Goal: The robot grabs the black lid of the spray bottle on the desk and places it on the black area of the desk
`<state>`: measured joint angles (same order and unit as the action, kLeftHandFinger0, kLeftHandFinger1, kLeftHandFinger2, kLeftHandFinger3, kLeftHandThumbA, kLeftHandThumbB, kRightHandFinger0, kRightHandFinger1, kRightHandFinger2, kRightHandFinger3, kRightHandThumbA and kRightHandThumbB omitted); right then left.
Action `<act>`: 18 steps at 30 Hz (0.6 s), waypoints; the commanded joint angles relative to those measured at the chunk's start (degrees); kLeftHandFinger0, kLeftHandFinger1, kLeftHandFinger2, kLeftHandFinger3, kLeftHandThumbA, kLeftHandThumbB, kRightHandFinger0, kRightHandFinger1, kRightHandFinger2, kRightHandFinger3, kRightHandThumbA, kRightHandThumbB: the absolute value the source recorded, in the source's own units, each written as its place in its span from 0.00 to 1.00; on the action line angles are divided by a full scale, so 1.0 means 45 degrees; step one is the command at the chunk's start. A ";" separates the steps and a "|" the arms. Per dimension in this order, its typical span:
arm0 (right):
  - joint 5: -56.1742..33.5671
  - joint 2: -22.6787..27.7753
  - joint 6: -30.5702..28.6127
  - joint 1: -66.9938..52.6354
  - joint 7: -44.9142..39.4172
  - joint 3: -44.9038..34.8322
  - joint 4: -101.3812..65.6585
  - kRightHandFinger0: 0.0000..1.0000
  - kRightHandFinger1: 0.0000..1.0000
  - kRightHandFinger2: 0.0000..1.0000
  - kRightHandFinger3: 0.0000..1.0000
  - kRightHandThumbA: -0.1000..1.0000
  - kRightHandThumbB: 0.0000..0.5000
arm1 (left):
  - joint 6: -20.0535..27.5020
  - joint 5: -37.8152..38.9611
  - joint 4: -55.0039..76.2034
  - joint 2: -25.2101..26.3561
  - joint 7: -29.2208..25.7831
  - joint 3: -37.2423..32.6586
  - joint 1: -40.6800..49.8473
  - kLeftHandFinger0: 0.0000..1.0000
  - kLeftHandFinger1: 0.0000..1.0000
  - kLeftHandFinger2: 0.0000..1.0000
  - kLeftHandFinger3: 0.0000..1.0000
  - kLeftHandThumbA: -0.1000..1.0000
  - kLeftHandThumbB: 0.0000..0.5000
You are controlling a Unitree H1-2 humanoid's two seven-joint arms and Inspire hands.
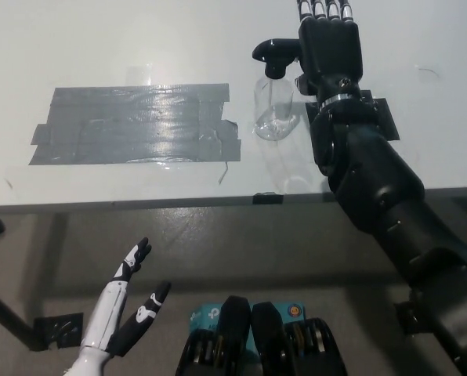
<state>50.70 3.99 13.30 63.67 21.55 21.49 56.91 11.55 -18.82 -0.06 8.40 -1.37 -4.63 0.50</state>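
Note:
A clear spray bottle [275, 110] stands upright on the white desk [139, 39], with its black lid [275, 55] on top. My black right hand [327, 43] is stretched out flat just right of the lid, fingers apart and pointing away toward the picture's top edge; it holds nothing. The black taped area [132, 125] lies on the desk to the bottle's left. My white left hand [124, 313] rests low at the lower left, below the desk edge, fingers spread.
A small black tape patch [378, 117] lies under my right forearm. The desk's front edge [139, 204] runs across the middle of the picture, with grey floor below it. A dark mark [428, 72] sits on the desk at the far right.

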 commanded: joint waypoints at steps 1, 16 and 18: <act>-0.0327 -0.0141 0.0001 0.1205 0.0565 0.0086 0.0097 1.00 1.00 1.00 1.00 1.00 0.72 | 0.0389 -0.0115 0.0316 0.0086 -0.0141 -0.0006 -0.0217 1.00 1.00 1.00 1.00 0.88 0.00; -0.0783 -0.0209 -0.0295 0.1778 0.0658 0.0494 0.1021 1.00 1.00 1.00 1.00 1.00 0.74 | 0.0358 -0.0328 0.0414 0.0123 -0.0131 -0.0052 -0.0338 1.00 1.00 1.00 1.00 0.89 0.00; -0.0864 -0.0203 -0.0313 0.1818 0.0564 0.0530 0.1016 1.00 1.00 1.00 1.00 1.00 0.74 | 0.0305 -0.0387 0.0465 0.0130 -0.0104 -0.0081 -0.0340 1.00 1.00 1.00 1.00 0.89 0.00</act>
<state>48.07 3.78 12.78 67.50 22.49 23.42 61.78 11.55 -19.60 -0.01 8.40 -1.36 -4.82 -0.09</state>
